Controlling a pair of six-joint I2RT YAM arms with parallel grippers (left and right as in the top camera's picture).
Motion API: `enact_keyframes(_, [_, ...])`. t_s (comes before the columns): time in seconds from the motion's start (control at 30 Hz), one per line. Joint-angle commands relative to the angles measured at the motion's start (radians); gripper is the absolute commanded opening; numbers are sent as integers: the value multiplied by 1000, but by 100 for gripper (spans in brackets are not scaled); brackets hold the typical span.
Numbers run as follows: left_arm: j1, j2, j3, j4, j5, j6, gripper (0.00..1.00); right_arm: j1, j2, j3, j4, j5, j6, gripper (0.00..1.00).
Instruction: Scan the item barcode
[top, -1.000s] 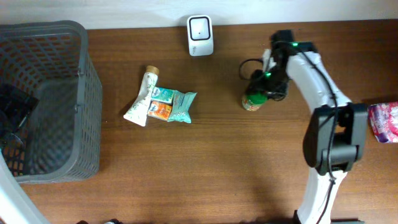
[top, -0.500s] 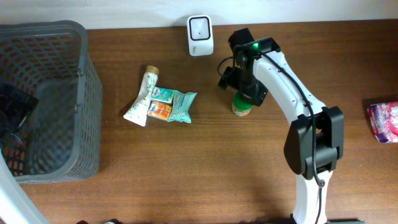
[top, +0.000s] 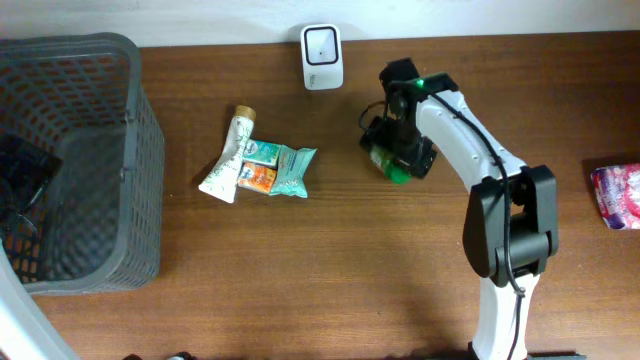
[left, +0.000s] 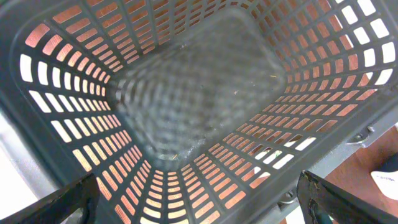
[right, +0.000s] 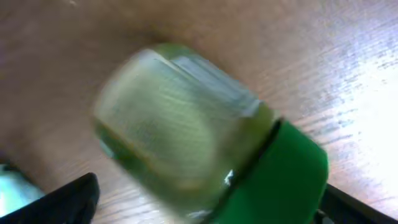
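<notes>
Where the wooden table (top: 300, 270) is seen from overhead, a small jar (right: 180, 137) with a green lid is found right of the frame's centre, beneath the right gripper (top: 398, 152), lying over with its lid turned toward the lower right. From the right wrist the jar is shown blurred, filling the middle of the frame, while the two fingertips (right: 62, 202) are set far apart in the lower corners; the jaws are spread wide and no grip on the jar is made out. A white scanner (top: 322, 43) is placed at the top edge, up and left of the jar and apart from it. Left of centre a tube (top: 228, 160) and some packets (top: 280, 170) are heaped together. A pink packet (top: 615, 195) is cut by the right edge. At the far left, the left gripper (left: 202, 202) is held above a grey basket (top: 130, 150) with its jaws wide and nothing between them.
</notes>
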Motion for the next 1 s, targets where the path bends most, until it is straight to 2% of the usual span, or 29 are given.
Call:
enact_keyframes(0.0, [6, 0, 2, -2, 0, -3, 99, 0, 6, 40, 17, -27, -153, 91])
enact_keyframes(0.13, [6, 0, 2, -2, 0, -3, 99, -2, 6, 41, 39, -65, -195, 88])
enact_keyframes(0.23, [6, 0, 2, -2, 0, -3, 99, -1, 6, 40, 28, 33, -236, 92])
enact_keyframes(0.33, [6, 0, 2, -2, 0, -3, 99, -1, 7, 40, 26, 62, -181, 99])
enact_keyframes(0.5, [6, 0, 2, -2, 0, -3, 99, -13, 20, 25, 172, 51, -149, 99])
enact_keyframes(0.63, [6, 0, 2, -2, 0, -3, 99, -55, 21, -4, 200, 47, -149, 99])
enact_keyframes(0.67, [6, 0, 2, -1, 0, -3, 99, -51, 22, -18, 206, 44, -160, 99])
enact_keyframes(0.7, [6, 0, 2, -2, 0, -3, 99, -37, 22, -18, 228, -14, -275, 99])
enact_keyframes(0.73, [6, 0, 2, -2, 0, -3, 99, -26, 22, -18, 232, -23, -311, 99])
enact_keyframes(0.97, [6, 0, 2, -2, 0, -3, 99, -12, 22, -20, 144, 43, -325, 99])
